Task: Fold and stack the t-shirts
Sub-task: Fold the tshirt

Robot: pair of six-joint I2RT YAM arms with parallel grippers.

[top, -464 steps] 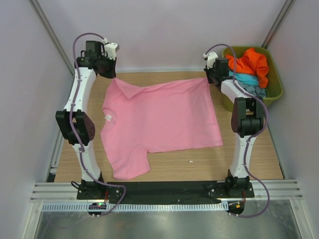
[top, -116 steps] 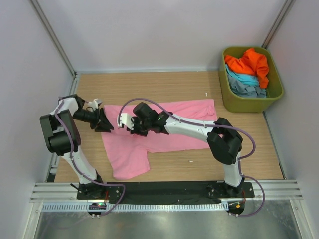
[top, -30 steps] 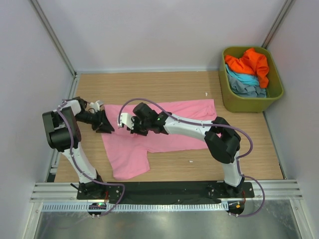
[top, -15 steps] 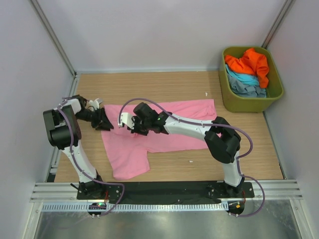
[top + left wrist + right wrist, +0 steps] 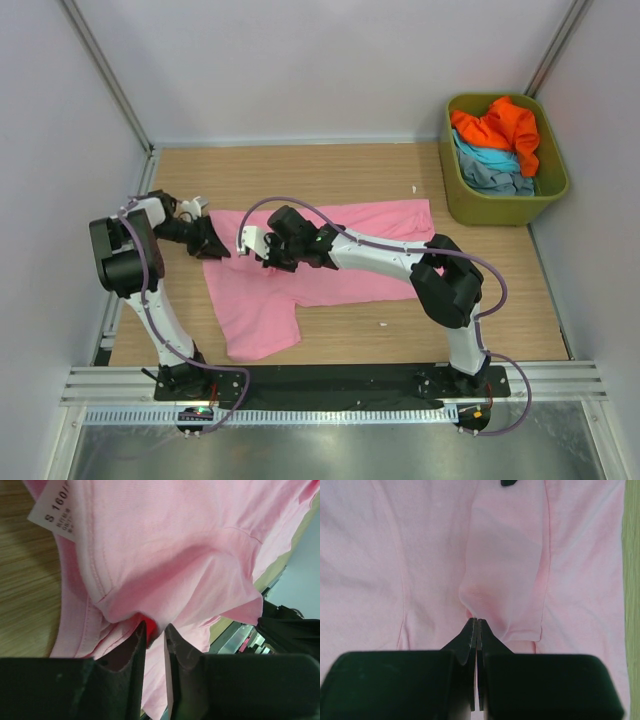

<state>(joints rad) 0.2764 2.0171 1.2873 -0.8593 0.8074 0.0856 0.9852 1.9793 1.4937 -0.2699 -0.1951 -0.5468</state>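
Note:
A pink t-shirt (image 5: 250, 300) lies on the wooden table, its top part folded down into a band. My left gripper (image 5: 212, 247) sits at the shirt's left edge by the collar. In the left wrist view its fingers (image 5: 137, 645) stand close together on a raised fold of pink t-shirt (image 5: 190, 540) near the white size label (image 5: 52, 512). My right gripper (image 5: 256, 256) reaches across to the same end. Its jaws are shut, and the right gripper (image 5: 477, 620) pinches a pucker of the pink t-shirt (image 5: 420, 545). Orange (image 5: 500, 125), light blue (image 5: 490, 157) and grey-blue (image 5: 500, 182) t-shirts are heaped in the tub.
An olive-green tub (image 5: 553, 190) stands at the back right corner, against the right wall. Bare wooden table (image 5: 350, 165) shows behind the shirt and along its front. White walls close in on both sides. A small white speck (image 5: 381, 323) lies near the front.
My left gripper has moved a long way down and across to the collar, and its jaws are closing on the fold. The right arm has swung across to the left, and the shirt's top part is now folded down.

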